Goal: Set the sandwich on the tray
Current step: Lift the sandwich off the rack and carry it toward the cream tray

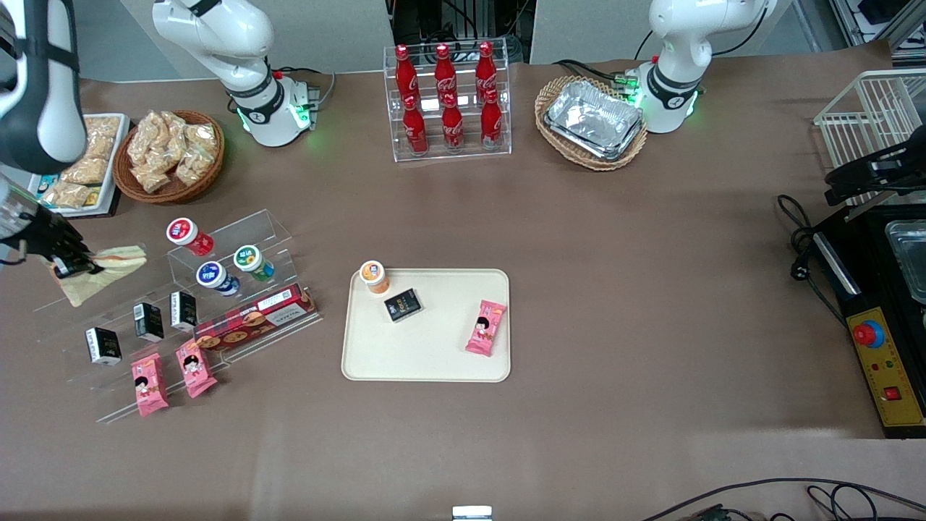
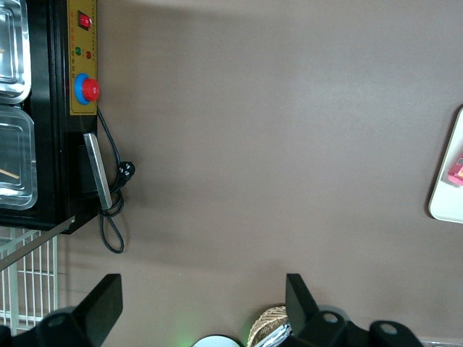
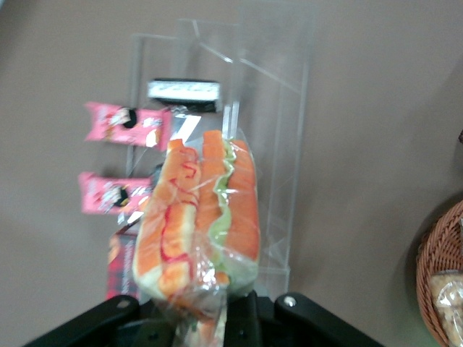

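The sandwich point(image 1: 101, 273), a pale wedge in clear plastic, hangs from my gripper point(image 1: 72, 266) above the table at the working arm's end, beside the clear display steps. In the right wrist view the sandwich point(image 3: 199, 224) shows red-orange and green filling, and my gripper point(image 3: 210, 318) is shut on its wrapped end. The cream tray point(image 1: 427, 354) lies in the middle of the table, well away toward the parked arm. On it are an orange-lidded cup point(image 1: 374, 276), a black packet point(image 1: 402, 305) and a pink snack packet point(image 1: 486, 327).
Clear acrylic steps point(image 1: 217, 289) hold small jars, black boxes, a red biscuit box and two pink packets point(image 1: 170, 376). A wicker basket of snack bags point(image 1: 170, 155), a cola bottle rack point(image 1: 448, 98) and a basket of foil trays point(image 1: 592, 121) stand farther from the camera.
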